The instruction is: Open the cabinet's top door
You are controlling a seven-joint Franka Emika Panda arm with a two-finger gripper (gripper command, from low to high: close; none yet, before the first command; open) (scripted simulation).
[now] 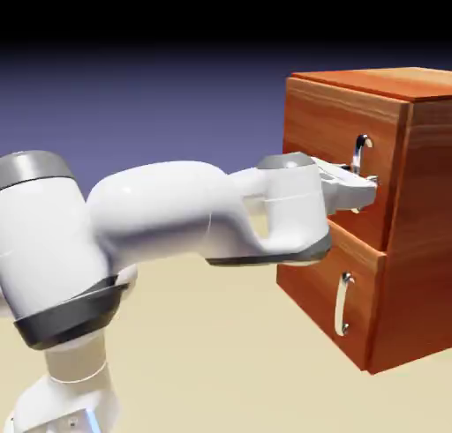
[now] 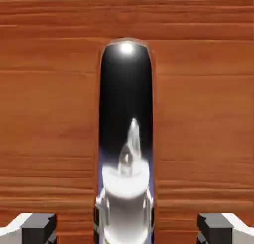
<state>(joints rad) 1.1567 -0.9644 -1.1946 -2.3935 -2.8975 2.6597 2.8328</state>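
Note:
The reddish-brown wood-grain cabinet [image 1: 424, 228] stands at the exterior view's right. Its top door [image 1: 331, 127] is flush with the front and carries a vertical curved silver handle [image 1: 360, 151]. My gripper [image 1: 366, 191] reaches to the lower part of that handle. The hand view is filled by the door's wood [image 2: 49, 89], with the shiny handle [image 2: 126, 114] running up the middle. My gripper [image 2: 126, 228] straddles the handle. A grey fingertip [image 2: 32, 225] shows at the left and another [image 2: 223, 225] at the right, each with a gap of wood between it and the bar. The gripper is open.
Below the top door is the lower panel [image 1: 309, 281] with its own curved silver handle [image 1: 342, 303]. The white arm [image 1: 177, 215] stretches across from the exterior view's lower left over the beige tabletop [image 1: 229, 361].

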